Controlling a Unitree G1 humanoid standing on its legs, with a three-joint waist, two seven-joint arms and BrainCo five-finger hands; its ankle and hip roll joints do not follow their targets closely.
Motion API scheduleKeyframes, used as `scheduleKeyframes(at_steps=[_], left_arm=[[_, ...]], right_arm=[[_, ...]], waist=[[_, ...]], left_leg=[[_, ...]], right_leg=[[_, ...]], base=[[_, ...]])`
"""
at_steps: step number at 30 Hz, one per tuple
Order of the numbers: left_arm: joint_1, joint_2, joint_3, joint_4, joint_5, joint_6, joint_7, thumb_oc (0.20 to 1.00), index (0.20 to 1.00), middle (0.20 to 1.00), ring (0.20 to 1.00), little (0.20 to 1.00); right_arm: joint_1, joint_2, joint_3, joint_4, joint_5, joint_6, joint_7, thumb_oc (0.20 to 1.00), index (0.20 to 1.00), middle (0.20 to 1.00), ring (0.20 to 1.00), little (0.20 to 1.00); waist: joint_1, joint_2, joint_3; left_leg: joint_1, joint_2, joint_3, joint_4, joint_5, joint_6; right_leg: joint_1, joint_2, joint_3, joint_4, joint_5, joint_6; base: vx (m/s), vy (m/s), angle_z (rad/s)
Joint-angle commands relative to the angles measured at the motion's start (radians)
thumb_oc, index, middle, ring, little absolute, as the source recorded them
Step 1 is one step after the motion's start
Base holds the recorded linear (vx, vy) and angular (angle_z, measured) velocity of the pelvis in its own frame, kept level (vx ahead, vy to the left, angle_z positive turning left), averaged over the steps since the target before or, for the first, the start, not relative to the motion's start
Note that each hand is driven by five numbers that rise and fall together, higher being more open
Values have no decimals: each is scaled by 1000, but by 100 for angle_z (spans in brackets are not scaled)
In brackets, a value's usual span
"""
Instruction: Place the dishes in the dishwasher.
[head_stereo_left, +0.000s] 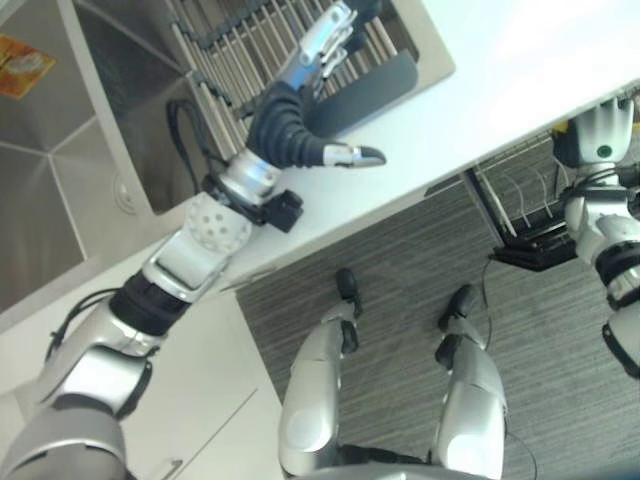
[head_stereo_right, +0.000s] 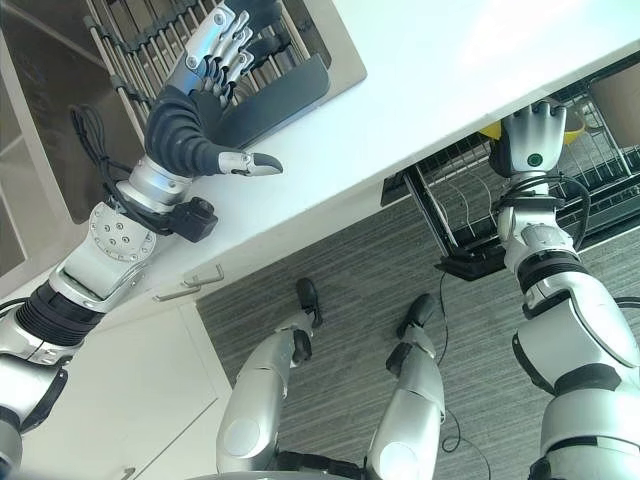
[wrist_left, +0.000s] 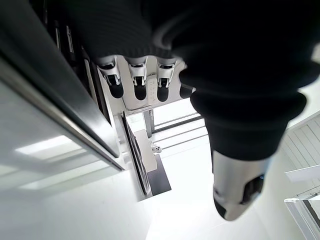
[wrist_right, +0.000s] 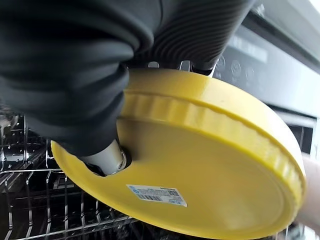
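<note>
At the far left lay the steel sink (head_stereo_left: 60, 190), and beside it a drying rack (head_stereo_left: 250, 50) of pale bars set in the white desk (head_stereo_right: 420, 110). The left hand (head_stereo_right: 205, 75) reached over that rack, its fingers (head_stereo_right: 225, 40) straight and spread, its thumb out over the desk top, holding nothing; a dark tray (head_stereo_right: 275, 100) lay at the rack's edge, just past the palm. Lower and to the right, under the desk's edge, the dishwasher's wire rack (head_stereo_right: 470, 225) stood pulled out above the grey striped floor (head_stereo_right: 350, 250). The right hand (head_stereo_right: 535, 135) was over this rack, clamped on a yellow plate (wrist_right: 200, 165): the wrist view showed the thumb pressed to the plate's underside and the fingers curled over its rim. The plate was held tilted, its underside turned toward the wrist camera and its ribbed rim upward, above the rack's wires. A small white label (wrist_right: 156, 194) with a barcode and tiny print sat on the underside; the print was too small to read.
</note>
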Motion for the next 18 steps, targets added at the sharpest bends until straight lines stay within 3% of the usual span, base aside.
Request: scheduleKeyframes(at_steps=[1,11,18], left_arm=[[-2,-82,-82,46,-6,-22,-8,1000,1000,1000,1000,1000],[-28,-92,-96,64,-22,-3,-26,1000,1000,1000,1000,1000],[-48,-78,-108,52,-22,20,-42,1000,1000,1000,1000,1000]], right_arm=[[-224,19,15,-45,78,-63,35,200,200,200,200,200],[-275,38,40,17,126,-92,162,200,200,200,200,200],[-315,37,75,28,92,-79,152,200,200,200,200,200]], waist=[[40,-13,-24],[61,-21,-24],[70,-25,-24]], left_leg=[[14,130,-31,5,-81,-171],[-14,133,-55,12,-72,-173],[-40,138,-69,20,-68,-176]], right_leg=[[-73,-141,33,83,-61,160],[-83,-138,20,104,-64,160],[-100,-137,17,114,-64,160]], base=[[35,3,1],[42,-10,5],[37,-10,3]])
